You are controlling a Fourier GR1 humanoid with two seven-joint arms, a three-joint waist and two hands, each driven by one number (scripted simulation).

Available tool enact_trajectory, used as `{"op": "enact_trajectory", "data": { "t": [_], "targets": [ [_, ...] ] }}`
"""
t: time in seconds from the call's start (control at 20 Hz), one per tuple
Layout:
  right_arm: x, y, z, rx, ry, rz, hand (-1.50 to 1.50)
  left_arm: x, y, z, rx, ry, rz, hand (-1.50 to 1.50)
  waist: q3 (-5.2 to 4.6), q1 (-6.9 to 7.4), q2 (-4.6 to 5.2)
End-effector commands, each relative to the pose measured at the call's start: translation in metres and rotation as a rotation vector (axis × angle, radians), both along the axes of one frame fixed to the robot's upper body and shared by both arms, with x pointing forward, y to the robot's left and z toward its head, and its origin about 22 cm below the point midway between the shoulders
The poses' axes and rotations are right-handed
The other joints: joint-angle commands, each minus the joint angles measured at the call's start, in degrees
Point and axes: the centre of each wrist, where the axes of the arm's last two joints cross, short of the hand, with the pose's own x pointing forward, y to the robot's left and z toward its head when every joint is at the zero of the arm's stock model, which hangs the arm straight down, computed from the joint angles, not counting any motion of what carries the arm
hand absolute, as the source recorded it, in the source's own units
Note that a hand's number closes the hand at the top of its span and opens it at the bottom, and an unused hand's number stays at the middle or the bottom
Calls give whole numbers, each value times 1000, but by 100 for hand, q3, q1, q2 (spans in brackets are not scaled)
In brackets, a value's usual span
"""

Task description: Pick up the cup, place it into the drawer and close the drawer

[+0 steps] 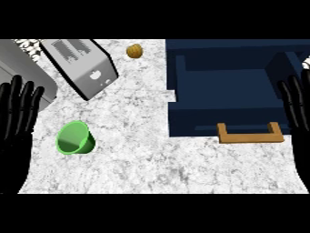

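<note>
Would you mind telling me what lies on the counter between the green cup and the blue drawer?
Nothing: in the head view the stretch of marble counter between the green cup and the blue drawer is bare.

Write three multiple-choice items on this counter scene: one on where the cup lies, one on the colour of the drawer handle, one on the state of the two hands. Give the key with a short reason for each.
1. Where is the green cup?
A. Inside the drawer
B. On the counter, left of the drawer
C. On top of the toaster

2. What colour is the handle on the dark blue drawer?
A. Green
B. Silver
C. Tan brown

3. What state are the left hand and right hand in?
A. Both open, holding nothing
B. Left hand curled round the cup
C. Right hand gripping the handle

Key:
1 B, the cup stands upright on the marble top, apart from the drawer.
2 C, the handle is tan brown against the blue front.
3 A, both hands show straight fingers at the view's edges.
</note>
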Motion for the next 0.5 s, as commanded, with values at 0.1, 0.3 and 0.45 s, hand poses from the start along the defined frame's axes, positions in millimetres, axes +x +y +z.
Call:
{"op": "enact_trajectory", "data": {
  "t": [0.1,0.3,0.45],
  "targets": [
    [3,-6,-8,15,-7,-41,-150,-4,28,17,40,-42,-225,-150,-250,67,179],
    [-2,0,-18,-60,144,29,-150,-1,52,-24,-136,185,-327,-150,-270,95,231],
    [5,-10,-14,-74,171,40,-150,11,89,-19,-188,207,-343,-150,-255,60,204]
  ]
}}
